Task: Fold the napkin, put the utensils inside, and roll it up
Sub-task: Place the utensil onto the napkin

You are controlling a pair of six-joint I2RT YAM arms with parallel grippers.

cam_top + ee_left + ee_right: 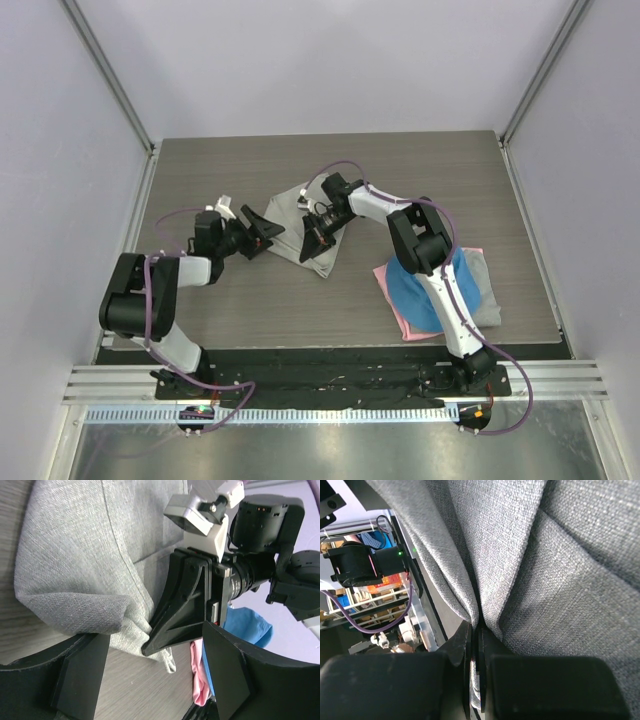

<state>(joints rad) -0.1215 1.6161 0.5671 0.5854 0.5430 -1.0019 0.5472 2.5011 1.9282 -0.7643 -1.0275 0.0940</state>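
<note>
While left fingers [235, 680] stand apart — empty — right fingers [385, 685] clamp the napkin [570, 555].

Four cloths lie on one table [250, 300]: two grey, one blue, one pink. One grey one is the napkin [322, 262]. Right of the napkin sit the other grey cloth [484, 292], the blue cloth [412, 285] and the pink cloth [405, 320]. Two arms reach toward the napkin: left arm [150, 300], right arm [447, 300].

No text, label, brand, number or sign can be read in any of the three views, and the tiny orange marks on the black housing [261, 510] are too small to make out.
</note>
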